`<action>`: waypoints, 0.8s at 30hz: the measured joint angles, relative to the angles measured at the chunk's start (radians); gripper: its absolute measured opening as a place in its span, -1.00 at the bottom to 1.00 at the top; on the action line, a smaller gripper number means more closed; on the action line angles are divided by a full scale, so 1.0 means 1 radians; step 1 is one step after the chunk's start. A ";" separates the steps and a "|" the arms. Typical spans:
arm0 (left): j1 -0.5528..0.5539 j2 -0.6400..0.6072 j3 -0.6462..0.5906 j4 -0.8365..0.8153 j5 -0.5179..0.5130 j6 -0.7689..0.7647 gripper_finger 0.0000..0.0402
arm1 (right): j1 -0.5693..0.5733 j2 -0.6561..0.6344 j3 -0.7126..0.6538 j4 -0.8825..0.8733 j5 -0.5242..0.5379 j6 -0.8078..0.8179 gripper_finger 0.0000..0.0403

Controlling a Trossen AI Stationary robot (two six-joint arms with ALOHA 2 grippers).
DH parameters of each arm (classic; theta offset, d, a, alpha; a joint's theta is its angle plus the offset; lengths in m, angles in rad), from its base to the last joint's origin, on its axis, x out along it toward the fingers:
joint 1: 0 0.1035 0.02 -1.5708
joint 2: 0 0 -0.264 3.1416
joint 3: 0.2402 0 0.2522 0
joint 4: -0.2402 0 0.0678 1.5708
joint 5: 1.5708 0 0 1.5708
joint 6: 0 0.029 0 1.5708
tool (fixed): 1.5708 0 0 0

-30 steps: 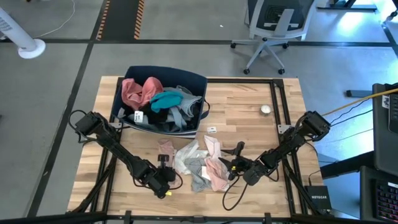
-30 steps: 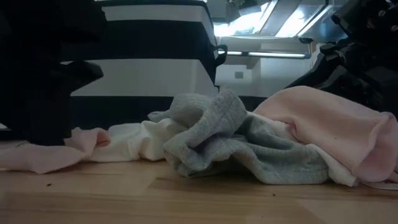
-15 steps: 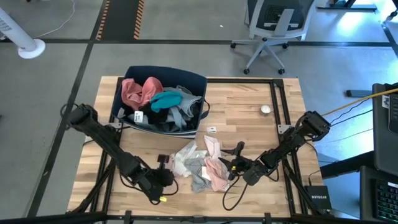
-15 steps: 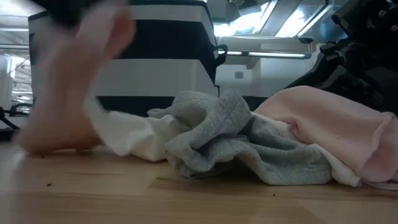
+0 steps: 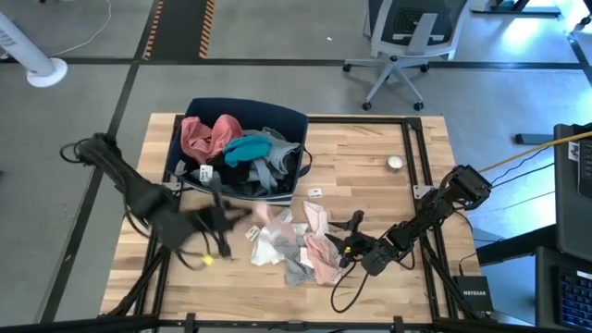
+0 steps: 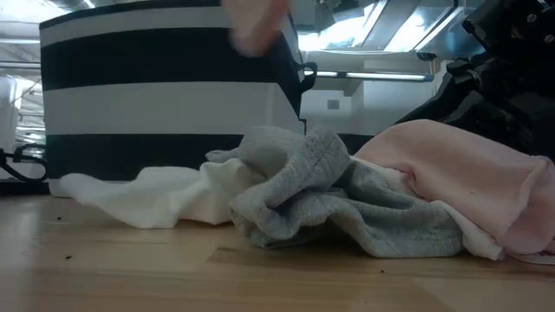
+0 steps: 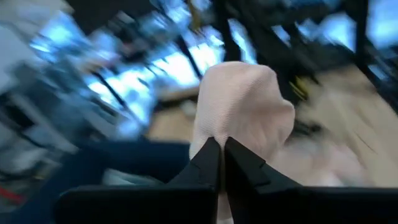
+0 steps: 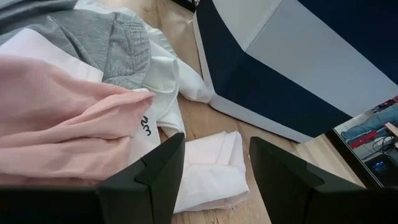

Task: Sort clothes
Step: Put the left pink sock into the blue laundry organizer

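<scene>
Left gripper point(image 7: 219, 155) fingers pressed together, pinching pale pink piece point(image 7: 242, 106); cloth sticks out past fingertips, lifted off table. Right gripper point(image 8: 211, 165) fingers spread, holding nothing, low over pile. Just past its fingertips: small folded pink-white piece point(image 8: 208, 168), then pink garment point(image 8: 56, 124), grey piece point(image 6: 347, 199), white piece point(image 6: 156, 195). Striped bin point(image 6: 165, 78) behind pile, more clothes point(image 5: 236, 153) inside.

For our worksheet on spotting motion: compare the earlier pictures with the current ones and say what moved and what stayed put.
The left hand, shut on a pale pink piece, lifted it off the pile and swung up toward the striped bin. The right hand stayed open beside the pile; the grey piece and pink garment did not move.
</scene>
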 joint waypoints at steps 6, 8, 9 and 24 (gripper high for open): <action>0.079 -0.152 0.003 0.240 -0.112 0.309 -0.98 | 0.000 0.000 0.000 -0.001 0.000 0.000 -0.01; 0.111 -0.196 0.004 0.278 -0.127 0.371 -0.98 | 0.000 0.000 0.000 0.000 0.000 0.000 -0.01; 0.127 -0.215 0.004 0.279 -0.130 0.377 -0.97 | 0.000 0.000 0.000 -0.001 0.000 0.000 -0.01; 0.297 -0.300 -0.001 -0.266 -0.136 -0.236 -0.60 | 0.000 0.000 0.000 -0.001 0.000 0.000 -0.01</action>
